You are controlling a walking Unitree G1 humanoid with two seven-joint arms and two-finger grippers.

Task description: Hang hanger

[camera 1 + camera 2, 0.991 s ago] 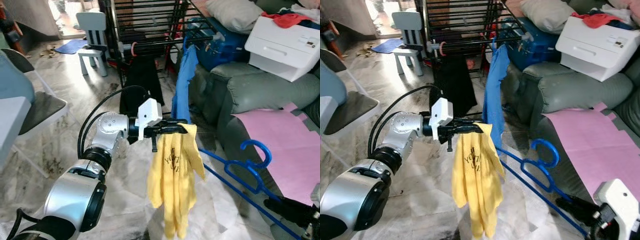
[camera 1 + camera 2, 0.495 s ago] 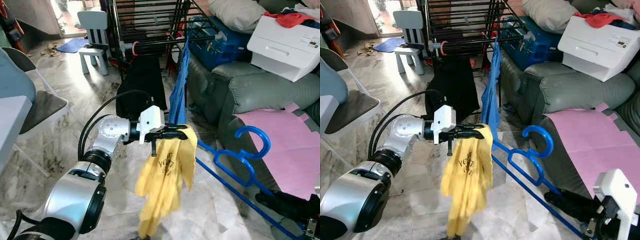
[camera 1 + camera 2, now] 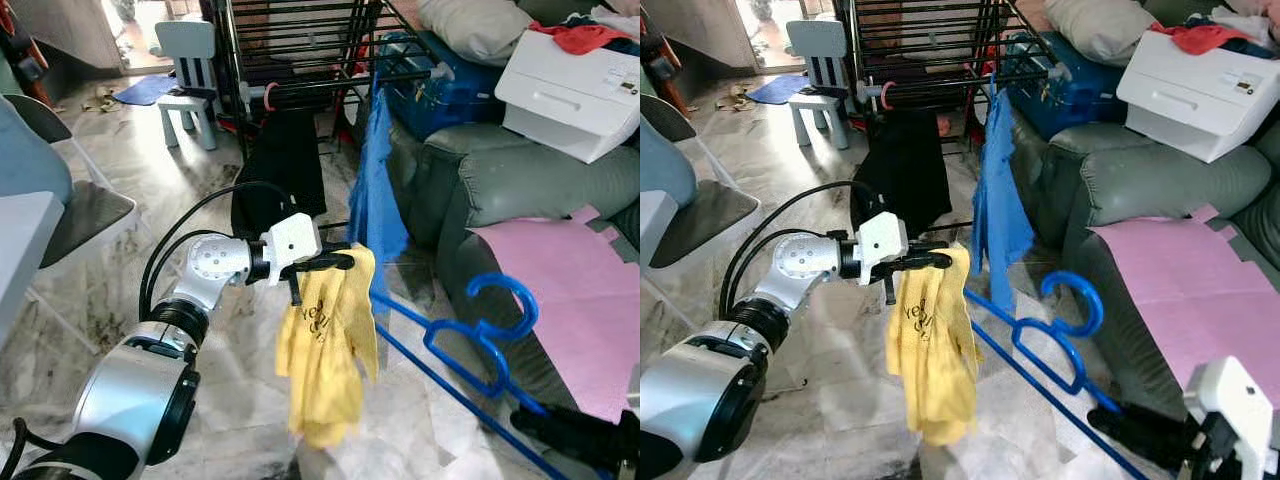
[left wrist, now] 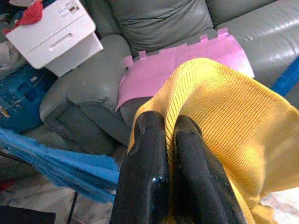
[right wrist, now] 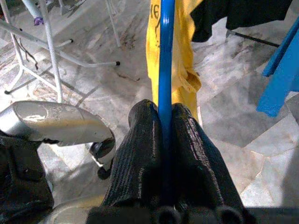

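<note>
Your left hand is clamped tight on the top of the yellow garment, which hangs limp above the marble floor, just in front of the blue shirt on the black drying rack. Your right hand pinches the blue hanger by its bar, low beside the grey sofa, hook pointing up.
</note>
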